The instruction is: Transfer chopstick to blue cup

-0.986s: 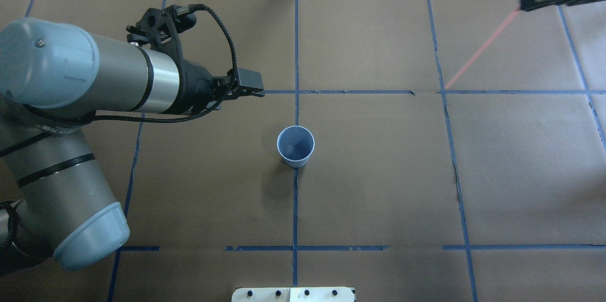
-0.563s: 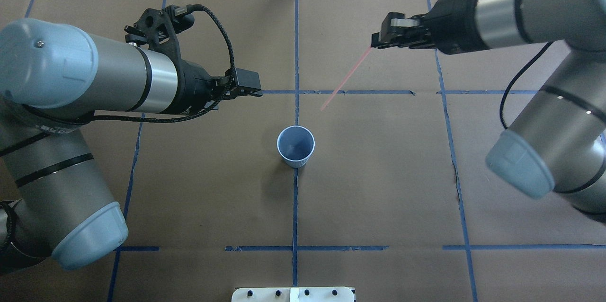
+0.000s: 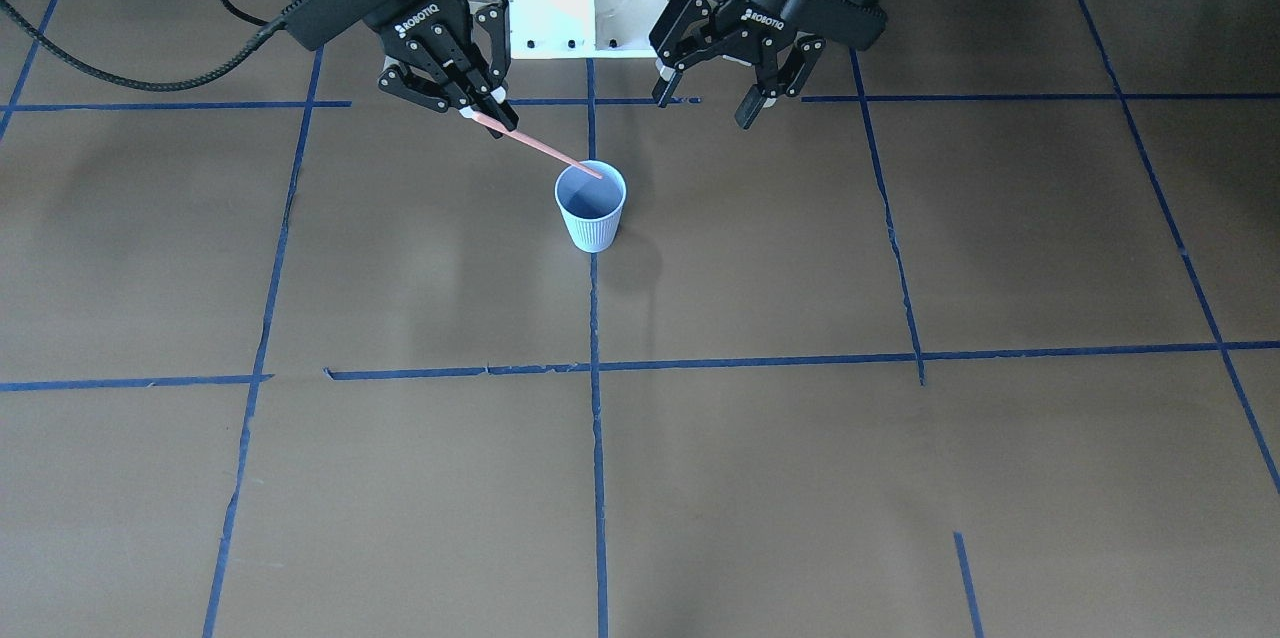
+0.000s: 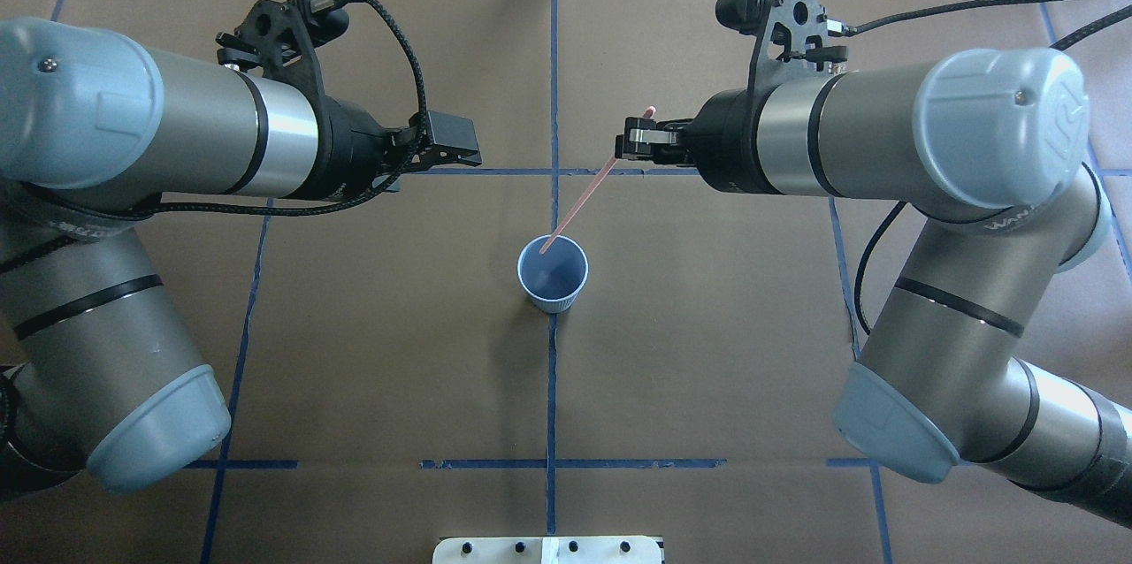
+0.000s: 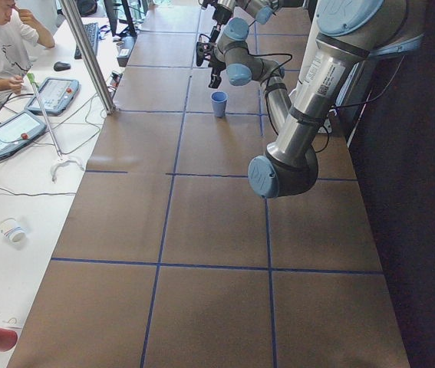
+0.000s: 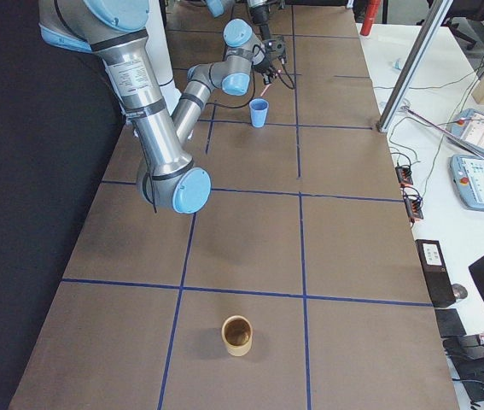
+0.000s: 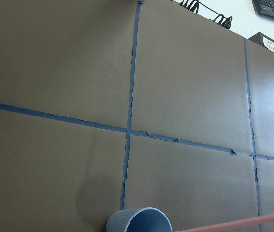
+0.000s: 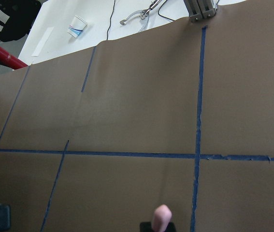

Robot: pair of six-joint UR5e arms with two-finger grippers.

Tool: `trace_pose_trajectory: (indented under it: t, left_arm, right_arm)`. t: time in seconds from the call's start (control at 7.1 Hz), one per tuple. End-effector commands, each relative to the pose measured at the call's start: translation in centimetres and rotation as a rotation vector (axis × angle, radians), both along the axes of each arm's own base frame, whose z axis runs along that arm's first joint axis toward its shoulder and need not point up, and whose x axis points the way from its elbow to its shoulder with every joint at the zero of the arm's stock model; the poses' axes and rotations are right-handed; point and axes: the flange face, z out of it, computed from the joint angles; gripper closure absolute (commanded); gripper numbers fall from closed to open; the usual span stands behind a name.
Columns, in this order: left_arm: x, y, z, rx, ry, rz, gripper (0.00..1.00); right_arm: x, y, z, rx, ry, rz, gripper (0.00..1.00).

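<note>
The right gripper [image 3: 492, 114], pinched shut on the chopstick [image 3: 545, 151], should tip it steeper over the blue cup [image 3: 592, 218], then let go.

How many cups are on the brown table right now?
2. The blue cup stands in the middle of the table; a tan cup stands near its end on the robot's right. A white paper cup sits off it, on the white bench.

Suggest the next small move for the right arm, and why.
Probably lower the right pincer a little, easing the tilted chopstick deeper into the blue cup before opening. Its tip shows only at the cup's mouth, so releasing now might let it tip out.
</note>
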Motion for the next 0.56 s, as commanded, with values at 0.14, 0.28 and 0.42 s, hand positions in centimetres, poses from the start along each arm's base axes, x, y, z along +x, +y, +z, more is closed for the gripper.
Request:
trace_pose_trajectory:
  t: [0.14, 0.28, 0.42]
  left_arm:
    - [-5.5, -5.0, 1.0, 0.063, -0.06, -0.098, 0.0]
    - [-7.3, -7.4, 2.1, 0.097, -0.115, -0.122, 0.0]
    - [-7.9, -9.1, 3.3, 0.07, -0.128, -0.108, 0.0]
  right_arm:
    - [-5.8, 2.3, 2.1, -0.01, 0.064, -0.012, 1.0]
    - [-7.5, 2.5, 2.9, -0.017, 0.088, -0.016, 1.0]
    - [-8.1, 2.7, 3.2, -0.021, 0.097, -0.024, 0.87]
